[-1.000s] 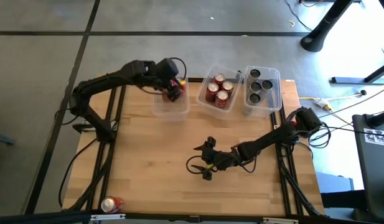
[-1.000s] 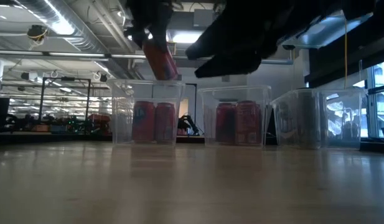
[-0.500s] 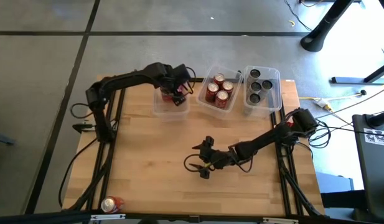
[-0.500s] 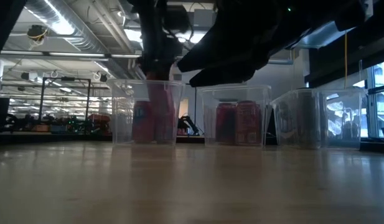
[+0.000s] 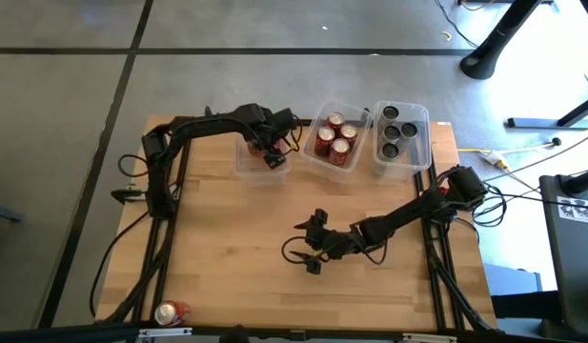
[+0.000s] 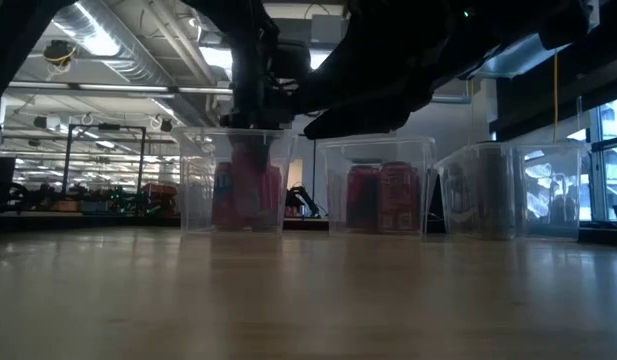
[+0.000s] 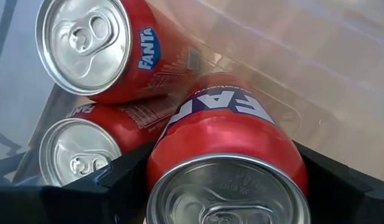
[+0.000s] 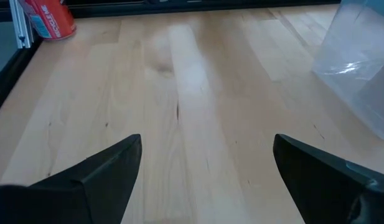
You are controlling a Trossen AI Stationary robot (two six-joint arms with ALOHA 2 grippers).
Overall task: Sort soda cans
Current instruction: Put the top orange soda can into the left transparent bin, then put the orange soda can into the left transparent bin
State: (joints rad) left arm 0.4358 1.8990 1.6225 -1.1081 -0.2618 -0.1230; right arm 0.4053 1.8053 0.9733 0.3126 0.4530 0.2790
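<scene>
We see left end effector point(image 7: 226, 186) holding upright red can point(image 7: 232, 149) down inside left bin point(image 5: 262, 162), beside two red cans point(image 7: 104, 50). Right end effector point(image 5: 313, 250) wide, empty, mid-desk; stray can point(image 5: 170, 312) lies toward near-left desk corner, right arm nearer.

Wooden table point(image 5: 236, 248), pale planks, black frame rails along both sides. Three clear plastic bins in a row at the far edge: left bin point(image 5: 248, 164), middle bin point(image 5: 354, 162) set askew, right bin point(image 5: 422, 143). Grey floor point(image 5: 65, 114) around the table, dark seams crossing it. Low view: ceiling lights point(image 6: 98, 42), ducting, shelving in the room behind.
</scene>
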